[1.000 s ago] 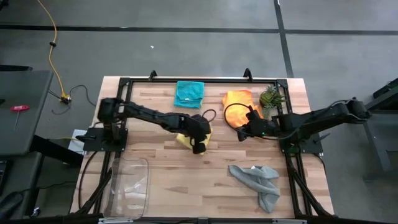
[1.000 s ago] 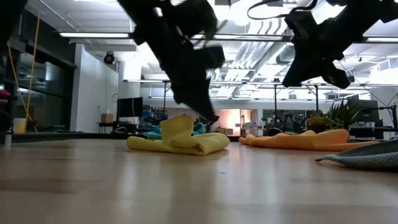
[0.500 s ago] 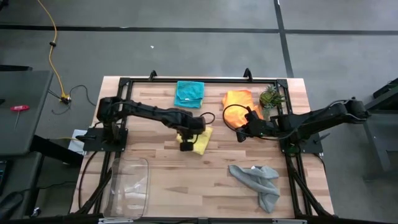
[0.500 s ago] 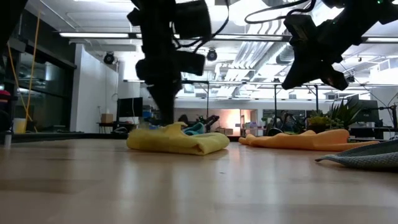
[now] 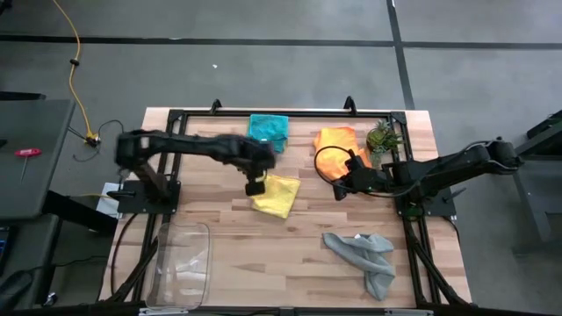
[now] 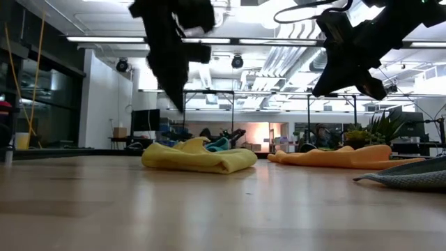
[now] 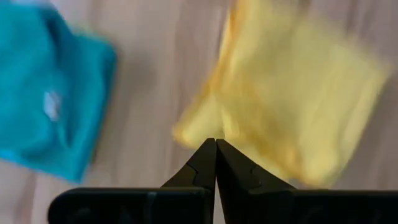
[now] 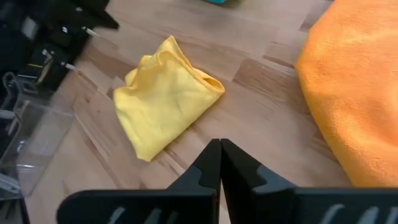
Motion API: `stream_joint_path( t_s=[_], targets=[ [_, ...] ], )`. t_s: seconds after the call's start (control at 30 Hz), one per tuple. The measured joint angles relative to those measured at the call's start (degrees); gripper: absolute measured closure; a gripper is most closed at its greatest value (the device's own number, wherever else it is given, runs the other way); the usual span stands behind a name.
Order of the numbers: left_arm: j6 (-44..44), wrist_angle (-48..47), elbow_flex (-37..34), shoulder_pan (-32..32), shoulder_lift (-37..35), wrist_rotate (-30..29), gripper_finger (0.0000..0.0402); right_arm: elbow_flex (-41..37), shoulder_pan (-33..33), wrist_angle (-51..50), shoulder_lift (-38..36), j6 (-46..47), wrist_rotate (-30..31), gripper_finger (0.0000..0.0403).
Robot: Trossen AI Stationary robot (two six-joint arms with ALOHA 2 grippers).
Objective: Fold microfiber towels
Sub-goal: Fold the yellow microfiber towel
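Yellow towel [image 5: 276, 195] lying mid-table, folded but w/ loose rumpled edge; teal towel [image 5: 267, 132] behind it, orange towel [image 5: 337, 145] by plant [image 5: 382, 137], grey towel [image 5: 363, 258] crumpled near front edge. Left gripper [image 5: 255, 187] just beside yellow one, above it, fingers shut, empty. Right gripper [image 5: 341, 191] near orange, shut, empty. Soft, light, floppy, prob. not slippery; best pinched at a corner. Bare wood btwn towels, plenty room.

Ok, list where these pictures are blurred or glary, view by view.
High view: the left arm smears with motion. Left wrist view: yellow towel and teal towel are soft and streaked. Low view: bright ceiling lights leave both arms as silhouettes. Right wrist view: crisp yellow towel.
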Motion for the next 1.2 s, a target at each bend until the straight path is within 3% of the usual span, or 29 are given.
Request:
stream_joint_path(
  t_s=[0.1,0.33,0.53,0.67,0.8,0.9,1.07,1.2],
  targets=[
    [0.0,8.56,-4.79,2.59,-8.12,3.11,0.0402,0.0,0.0,0.92,0.0,0.0,0.0,0.0402],
    [-6.27,30.9,-20.41,5.45,-24.49,3.33,0.0402,0.0,0.0,2.49,0.0,0.0,0.0,0.0402],
    [-12.44,44.11,-30.84,5.66,-32.95,3.5,0.0402,0.43,-0.04,10.53,0.04,-1.58,-1.47,0.0373],
    [-12.16,45.85,-32.49,7.4,-35.72,8.12,0.0402,5.64,-0.04,6.93,2.5,-3.76,-1.56,0.0315],
    [-10.06,47.01,-32.49,12.06,-37.49,16.62,0.0402,13.23,-0.04,-2.65,8.97,-4.99,-1.9,0.0253],
    [-9.82,47.2,-32.49,16.05,-39.12,19.0,0.0402,18.02,-0.04,-6.63,14.29,-3.83,-2.29,0.0208],
    [-10.14,47.52,-32.48,20.72,-42.43,20.63,0.0402,23.35,-0.04,-10.45,22.0,3.02,-1.79,0.0149],
    [-10.29,47.67,-32.48,22.21,-44.38,23.57,0.0402,24.5,-0.85,-9.58,27.76,17.82,-2.02,0.0136]
  ],
)
